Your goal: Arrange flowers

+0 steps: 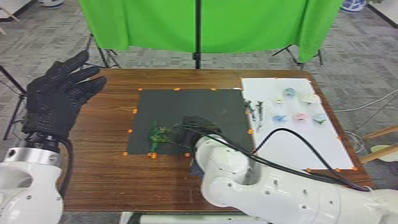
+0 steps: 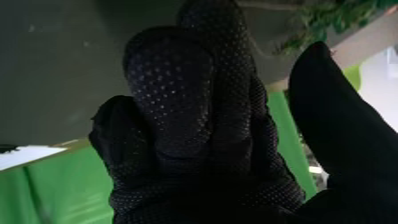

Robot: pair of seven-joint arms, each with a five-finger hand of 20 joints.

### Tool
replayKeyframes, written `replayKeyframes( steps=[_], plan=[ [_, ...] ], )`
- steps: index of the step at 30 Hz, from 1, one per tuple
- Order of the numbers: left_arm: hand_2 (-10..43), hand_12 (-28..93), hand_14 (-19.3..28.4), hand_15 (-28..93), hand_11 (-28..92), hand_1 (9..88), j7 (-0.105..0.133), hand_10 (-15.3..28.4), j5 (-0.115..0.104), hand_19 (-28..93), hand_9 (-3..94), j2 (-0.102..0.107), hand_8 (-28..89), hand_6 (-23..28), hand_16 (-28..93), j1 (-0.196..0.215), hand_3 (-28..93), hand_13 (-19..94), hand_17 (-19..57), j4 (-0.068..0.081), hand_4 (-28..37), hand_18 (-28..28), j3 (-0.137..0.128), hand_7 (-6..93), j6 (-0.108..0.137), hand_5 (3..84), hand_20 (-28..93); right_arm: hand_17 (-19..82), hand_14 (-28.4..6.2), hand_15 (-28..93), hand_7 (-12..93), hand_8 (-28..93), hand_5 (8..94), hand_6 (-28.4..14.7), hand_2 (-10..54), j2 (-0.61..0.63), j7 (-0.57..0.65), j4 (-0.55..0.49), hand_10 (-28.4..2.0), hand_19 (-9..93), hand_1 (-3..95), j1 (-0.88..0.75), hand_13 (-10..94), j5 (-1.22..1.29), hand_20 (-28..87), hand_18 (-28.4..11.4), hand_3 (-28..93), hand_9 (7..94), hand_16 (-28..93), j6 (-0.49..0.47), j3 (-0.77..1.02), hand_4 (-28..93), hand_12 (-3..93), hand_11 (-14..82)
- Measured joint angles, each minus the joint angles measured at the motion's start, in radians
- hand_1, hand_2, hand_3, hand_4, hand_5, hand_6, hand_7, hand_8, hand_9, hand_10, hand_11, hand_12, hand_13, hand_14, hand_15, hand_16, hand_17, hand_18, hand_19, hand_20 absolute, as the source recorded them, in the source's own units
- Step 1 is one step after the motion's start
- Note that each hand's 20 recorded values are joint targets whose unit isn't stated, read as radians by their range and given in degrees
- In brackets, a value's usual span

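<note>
In the head view my left hand (image 1: 62, 92) is raised at the table's left edge, its fingers straight. My right hand (image 1: 200, 129) is over the lower right part of the dark mat (image 1: 182, 105), just right of a green leafy stem (image 1: 158, 136). The right wrist view has my right hand (image 2: 191, 115) with fingers extended and thumb apart, nothing between them; green leaves (image 2: 338, 19) lie beyond the thumb tip. On the white sheet (image 1: 293, 135) are pale, blue and pink flower heads (image 1: 299, 117) and thin green stems (image 1: 258, 111).
The brown table (image 1: 93, 165) extends around the mat and sheet, with orange markers along their edges. A green cloth (image 1: 147, 25) hangs behind the table, with a dark stand pole in front. Black cables run along my right arm across the sheet's lower part.
</note>
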Motion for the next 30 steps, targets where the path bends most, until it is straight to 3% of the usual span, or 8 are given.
replayKeyframes(
  steps=[4,8,11,16,30],
  plan=[
    [11.4,10,27.4,56,29,21.2,0.0,20.3,0.0,65,30.2,0.0,-9,10.3,-12,0.006,76,24,-7.5,-0.001,-28.3,24.9,-0.002,13.2,0.003,35.7,8,55,-6.9,58,12,-11,59.9,-4.0,0.9,0.02,-0.011,-0.012,-13.5,93,30.5,0.011,88,-0.051,36,-19.6,77,89.8,19,0.074,-0.022,-22,19.6,31.8],
    [11.4,10,27.4,56,29,21.1,0.0,20.3,0.0,65,30.2,0.0,-9,10.3,-12,0.01,76,24,-7.5,-0.003,-28.3,24.9,-0.002,13.2,0.004,35.7,8,54,-6.9,59,13,-12,58.2,-1.8,1.3,0.04,-0.068,-0.031,-13.5,93,31.1,0.015,87,-0.033,38,-19.7,77,89.3,19,0.086,-0.007,-22,19.8,32.4],
    [11.4,10,27.4,56,29,21.2,0.0,20.3,0.0,65,30.2,0.0,-9,10.3,-12,0.01,76,23,-7.5,-0.003,-28.3,24.9,0.001,13.2,0.004,35.6,8,53,-7.1,59,13,-12,57.8,-0.9,1.8,0.046,-0.164,-0.036,-13.4,93,31.2,0.007,86,0.033,38,-20.0,77,89.0,19,0.057,0.031,-22,19.9,32.9],
    [11.5,10,27.4,56,29,21.1,0.001,20.3,0.0,65,30.2,0.001,-9,10.3,-12,0.004,76,24,-7.5,-0.002,-28.3,24.9,0.004,13.2,0.004,35.7,8,54,-6.9,60,13,-12,57.9,-0.1,2.4,0.042,-0.265,-0.034,-13.2,93,30.6,-0.003,87,0.097,39,-19.9,77,89.8,19,-0.077,0.071,-23,19.8,33.7],
    [11.6,10,27.4,56,29,21.2,0.004,20.2,-0.001,65,30.2,0.009,-9,10.4,-12,-0.007,76,23,-7.5,-0.001,-28.3,24.8,0.013,13.3,0.004,35.8,8,58,-5.8,61,12,-12,56.3,-0.3,6.2,-0.03,-0.14,0.042,-12.0,93,27.3,0.062,91,0.099,46,-19.8,76,93.3,19,-0.138,-0.003,-22,19.4,35.9]
  ],
)
